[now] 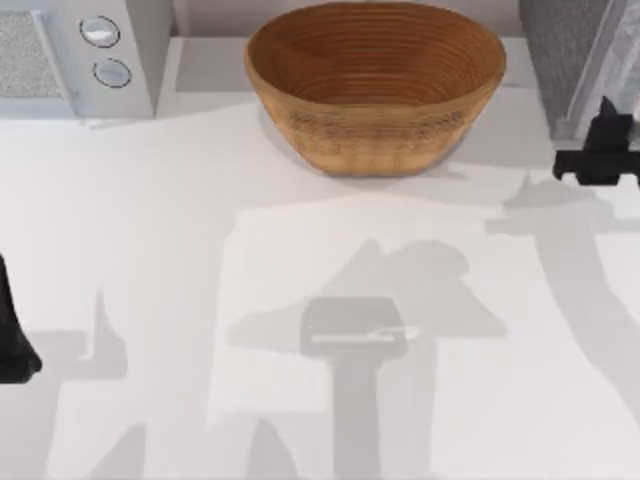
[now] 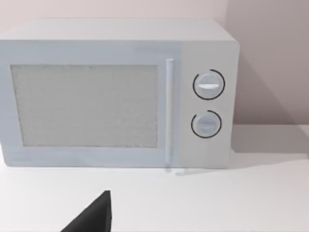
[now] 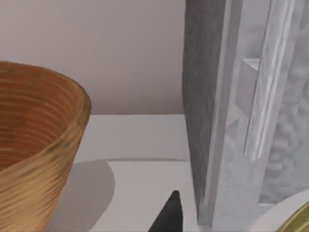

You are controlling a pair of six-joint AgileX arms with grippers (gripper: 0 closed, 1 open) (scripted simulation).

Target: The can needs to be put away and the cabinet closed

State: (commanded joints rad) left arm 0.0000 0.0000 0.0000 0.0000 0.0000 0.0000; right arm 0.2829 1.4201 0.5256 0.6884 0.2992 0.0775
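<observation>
- White table (image 1: 150, 250) runs under everything you see, with a pale wall behind it.
- At the back left stands your light-grey appliance (image 2: 116, 92), two round knobs (image 2: 208, 85) beside its speckled door.
- A woven basket (image 1: 375, 85) sits at the back middle of the table, well apart from the appliance.
- At the back right corner stands the cabinet (image 1: 565, 60), dark grey and speckled, with its pale framed door panel (image 3: 263, 96) and a long handle on it.
- Your right gripper (image 1: 600, 155) is up against the cabinet's front at the table's right edge. In the right wrist view the can (image 3: 289, 217) shows as a white curved side with a dull gold top, right by the camera and just beside the cabinet's frame. It looks carried in that claw, but you cannot tell the fingers' state for sure.
- Your left gripper (image 1: 15, 340) is parked at the table's left edge, facing the appliance; whether it is open or closed cannot be told.
</observation>
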